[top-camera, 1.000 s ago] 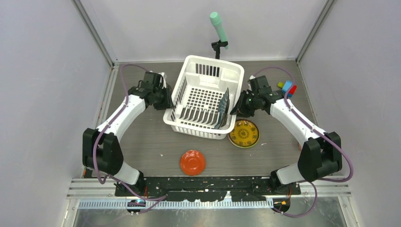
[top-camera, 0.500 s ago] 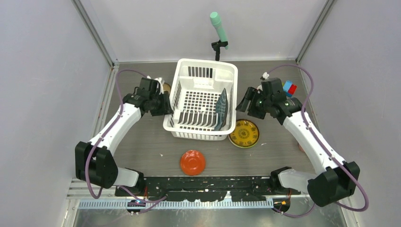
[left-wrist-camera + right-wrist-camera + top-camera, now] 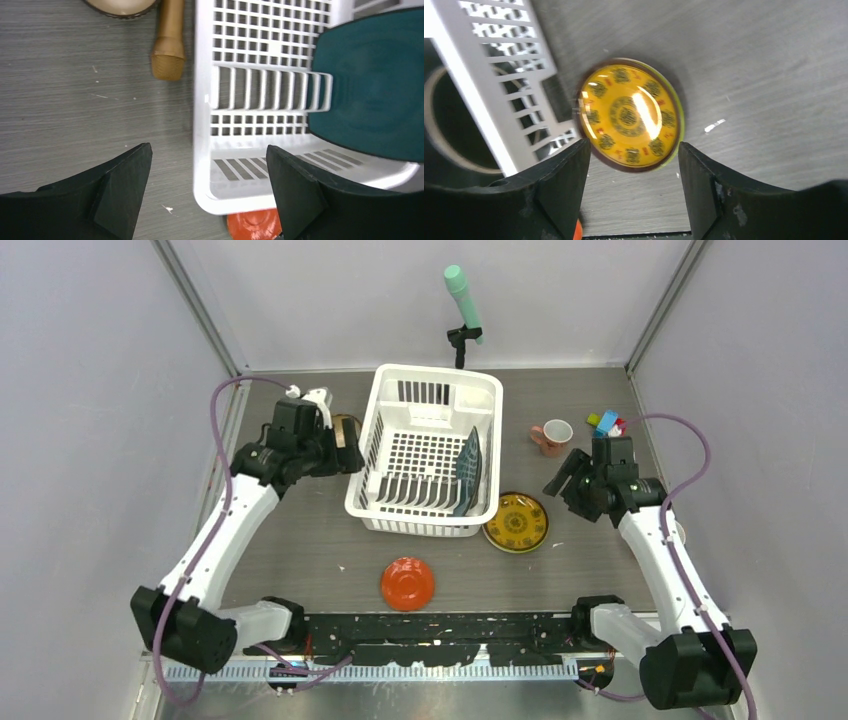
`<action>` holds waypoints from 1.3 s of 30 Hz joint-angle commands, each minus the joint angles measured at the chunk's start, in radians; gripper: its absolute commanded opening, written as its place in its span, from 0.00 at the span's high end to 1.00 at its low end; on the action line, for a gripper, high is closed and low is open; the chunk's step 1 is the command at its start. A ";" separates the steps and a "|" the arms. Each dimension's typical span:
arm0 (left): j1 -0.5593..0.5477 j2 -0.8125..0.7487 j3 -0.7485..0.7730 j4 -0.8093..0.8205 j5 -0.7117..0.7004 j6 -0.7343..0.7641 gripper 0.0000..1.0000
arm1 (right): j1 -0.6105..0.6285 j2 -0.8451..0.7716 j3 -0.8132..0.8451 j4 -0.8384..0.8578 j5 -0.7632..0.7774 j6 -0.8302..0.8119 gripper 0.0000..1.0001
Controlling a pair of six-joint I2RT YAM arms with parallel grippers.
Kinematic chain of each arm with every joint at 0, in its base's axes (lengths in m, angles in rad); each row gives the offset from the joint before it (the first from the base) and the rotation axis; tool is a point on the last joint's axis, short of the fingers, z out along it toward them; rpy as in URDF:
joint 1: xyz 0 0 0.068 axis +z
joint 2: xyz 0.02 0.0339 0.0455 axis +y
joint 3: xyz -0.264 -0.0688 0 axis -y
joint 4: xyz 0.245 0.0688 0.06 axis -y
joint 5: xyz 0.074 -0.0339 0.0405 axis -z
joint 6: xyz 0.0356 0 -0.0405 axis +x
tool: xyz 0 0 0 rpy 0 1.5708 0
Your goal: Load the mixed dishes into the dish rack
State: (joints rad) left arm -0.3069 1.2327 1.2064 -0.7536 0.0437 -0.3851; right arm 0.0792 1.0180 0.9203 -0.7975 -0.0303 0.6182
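Observation:
The white dish rack (image 3: 425, 523) stands mid-table with a dark teal plate (image 3: 468, 470) upright in its right side. A yellow patterned plate (image 3: 515, 522) lies at the rack's front right corner, and a red-orange dish (image 3: 407, 583) lies nearer me. A pink mug (image 3: 551, 436) stands to the rack's right. My left gripper (image 3: 345, 448) is open beside the rack's left wall (image 3: 200, 100), next to a small brown bowl (image 3: 347, 427). My right gripper (image 3: 561, 478) hangs open above the table, with the yellow plate (image 3: 629, 115) ahead of its fingers.
A mint-green cylinder on a black stand (image 3: 463, 295) rises behind the rack. Small coloured toy blocks (image 3: 607, 423) sit at the back right by the wall. A tan handle-shaped piece (image 3: 167, 50) lies beside the rack's left wall. Grey walls close in both sides.
Both grippers let go of the rack's side walls and opened. The rack shifted a little left. The right arm drew back to the right, uncovering the pink mug; the left arm backed off slightly.

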 commanded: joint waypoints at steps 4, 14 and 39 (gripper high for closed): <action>-0.232 -0.208 -0.014 -0.045 -0.114 -0.034 0.10 | -0.063 -0.034 -0.174 0.067 -0.067 0.063 0.25; -0.786 -0.348 -0.112 -0.127 -0.436 -0.123 0.15 | -0.065 -0.002 -0.295 0.194 -0.065 0.173 0.34; -0.904 -0.214 -0.116 0.026 -0.329 -0.124 0.15 | -0.065 0.058 -0.330 0.184 -0.014 0.186 0.98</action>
State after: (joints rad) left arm -1.2068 1.0172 1.0889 -0.7700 -0.2943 -0.4953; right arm 0.0185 1.1259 0.5526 -0.5259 -0.1200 0.8196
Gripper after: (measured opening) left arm 0.850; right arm 0.120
